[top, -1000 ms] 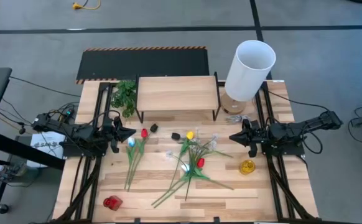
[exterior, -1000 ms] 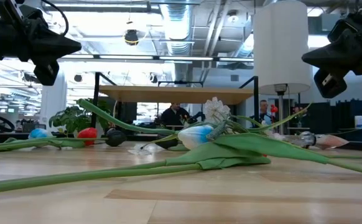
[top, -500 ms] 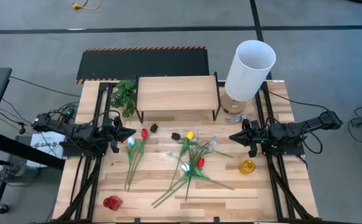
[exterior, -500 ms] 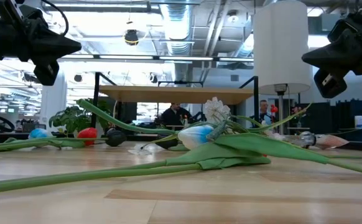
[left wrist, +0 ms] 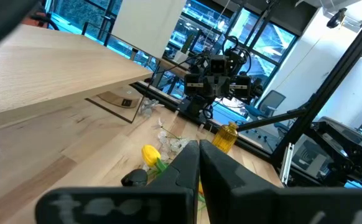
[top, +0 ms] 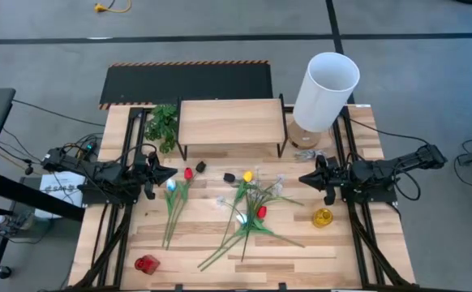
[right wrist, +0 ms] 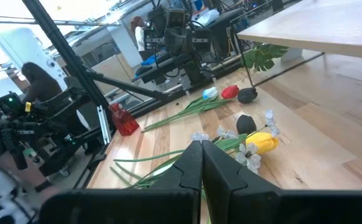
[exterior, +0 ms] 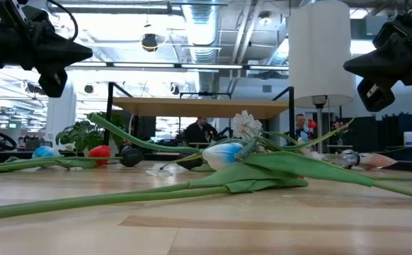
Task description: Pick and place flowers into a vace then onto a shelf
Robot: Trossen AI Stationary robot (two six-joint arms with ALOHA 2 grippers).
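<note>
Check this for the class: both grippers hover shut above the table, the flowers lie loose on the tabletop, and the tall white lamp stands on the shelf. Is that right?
Not quite. In the high view the white lamp stands on the table beside the shelf, at its right end, not on it. The rest holds: the left gripper and right gripper hover shut, and the flowers lie loose.

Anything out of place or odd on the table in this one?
Nothing looks damaged. The flowers lie loose on the table in front of the shelf, none in a vase yet. Both grippers are shut and empty.
</note>
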